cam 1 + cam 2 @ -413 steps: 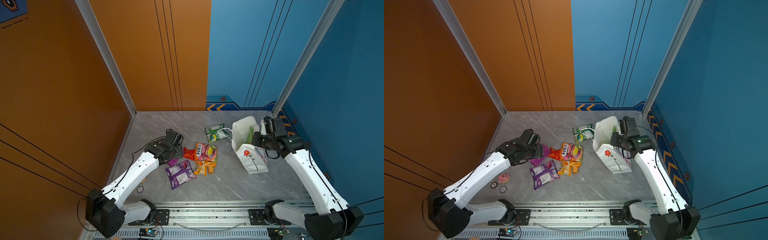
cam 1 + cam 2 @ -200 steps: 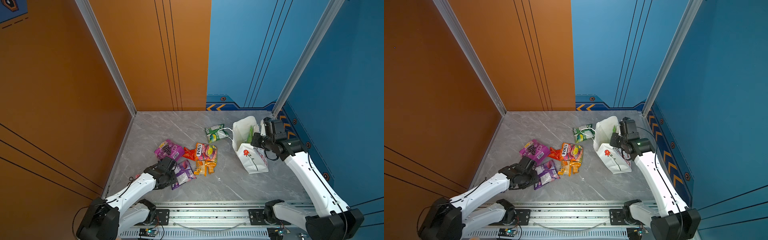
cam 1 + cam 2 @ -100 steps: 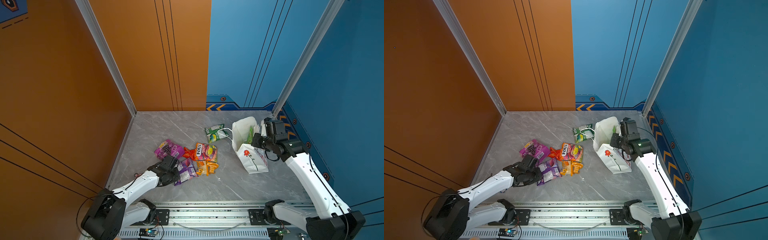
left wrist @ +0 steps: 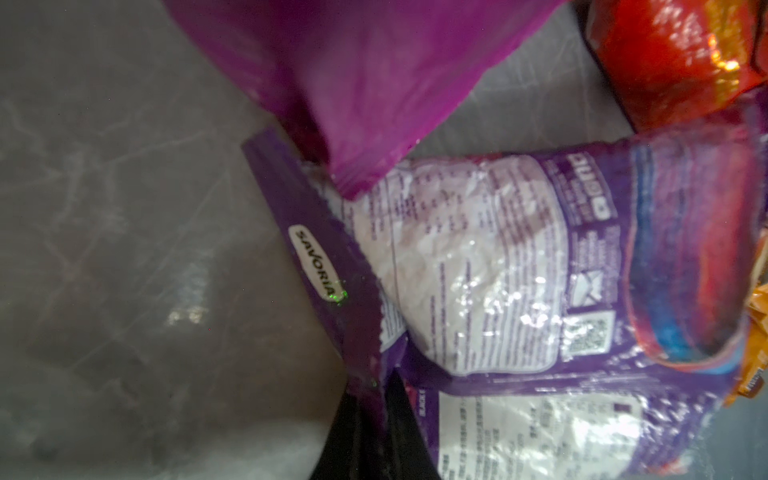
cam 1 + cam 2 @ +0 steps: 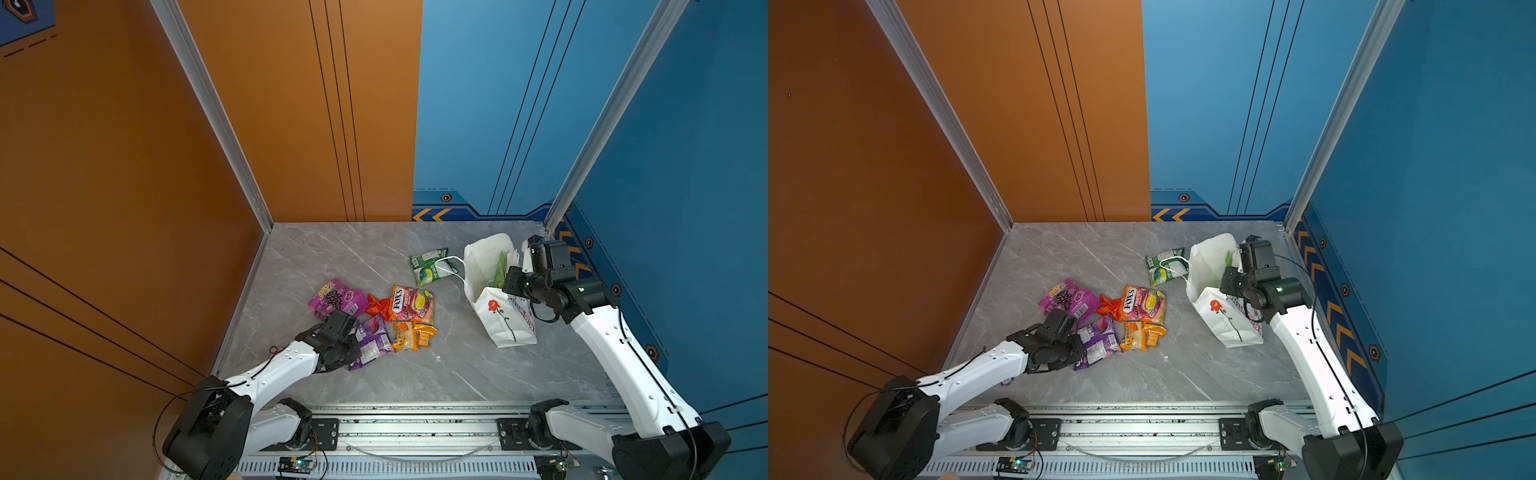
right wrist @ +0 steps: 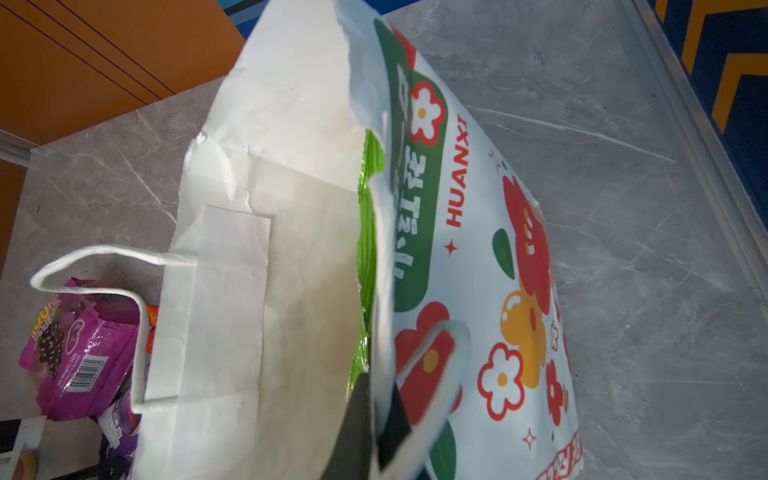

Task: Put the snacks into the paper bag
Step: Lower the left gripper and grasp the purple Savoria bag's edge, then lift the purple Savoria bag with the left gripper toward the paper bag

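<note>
Pinches with the left gripper, fingers pressed together, the flat sealed edge of the dark purple packet, on the strip marked SAVORIA. Works low over the table at the near left corner of the snack pile, wrist covering that packet's left end in both top views. Shows the gripped packet's far edge tucked under a corner of the magenta packet and its right edge touching the small orange packets. Has the FOX'S packet just behind the orange ones, overlapping the red-orange packet on its left. Has the small green packet apart from the pile, farther back, under a loop of the white cord handle.

Nips with the right gripper, fingers tight on either side of the paper, the rim of the printed wall of the paper bag. Stands the bag near the blue wall, mouth open, with the large green packet inside against the pinched wall.

Leaves bare marble between pile and bag, a wide bare band from the pile to the front rail, and more behind it up to the back walls. Leaves a modest strip between the magenta packet and the orange wall, and little room between bag and blue wall, taken up by the right arm.
</note>
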Available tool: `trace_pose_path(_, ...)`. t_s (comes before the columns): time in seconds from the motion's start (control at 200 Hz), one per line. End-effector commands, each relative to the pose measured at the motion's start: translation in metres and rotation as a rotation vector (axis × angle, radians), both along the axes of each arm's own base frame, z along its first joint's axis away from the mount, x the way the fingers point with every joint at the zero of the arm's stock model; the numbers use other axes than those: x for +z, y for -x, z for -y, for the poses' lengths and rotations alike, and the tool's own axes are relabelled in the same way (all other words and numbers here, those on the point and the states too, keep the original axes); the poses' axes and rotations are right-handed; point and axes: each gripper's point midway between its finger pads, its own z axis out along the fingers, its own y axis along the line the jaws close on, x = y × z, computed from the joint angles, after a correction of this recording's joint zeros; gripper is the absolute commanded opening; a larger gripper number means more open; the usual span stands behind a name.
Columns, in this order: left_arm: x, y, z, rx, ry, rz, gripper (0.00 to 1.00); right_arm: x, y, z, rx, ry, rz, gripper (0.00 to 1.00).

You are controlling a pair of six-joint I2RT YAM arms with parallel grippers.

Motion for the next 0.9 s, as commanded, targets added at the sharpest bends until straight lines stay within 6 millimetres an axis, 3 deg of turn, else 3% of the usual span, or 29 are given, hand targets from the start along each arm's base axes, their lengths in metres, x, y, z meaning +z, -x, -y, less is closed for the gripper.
trace_pose_path(0.0, -0.017, 0.024, -0.012, -0.025, -0.067, -0.079, 0.02, -0.004, 0.006, 0.0, -0.001, -0.001, -0.032, 0.06)
trace_pose_path(0.26, 0.007, 0.014, -0.011, -0.051, -0.091, 0.022, 0.0, -0.005, 0.007, 0.0, -0.002, 0.002, -0.033, 0.07)
trace_pose_path(0.445, 0.034, 0.002, -0.008, -0.062, -0.088, 0.132, 0.0, -0.005, 0.008, 0.0, -0.003, 0.0, -0.032, 0.07)
trace_pose_path(0.891, 0.138, -0.036, -0.005, -0.111, -0.098, 0.444, 0.0, -0.001, 0.009, 0.0, 0.007, 0.005, -0.028, 0.06)
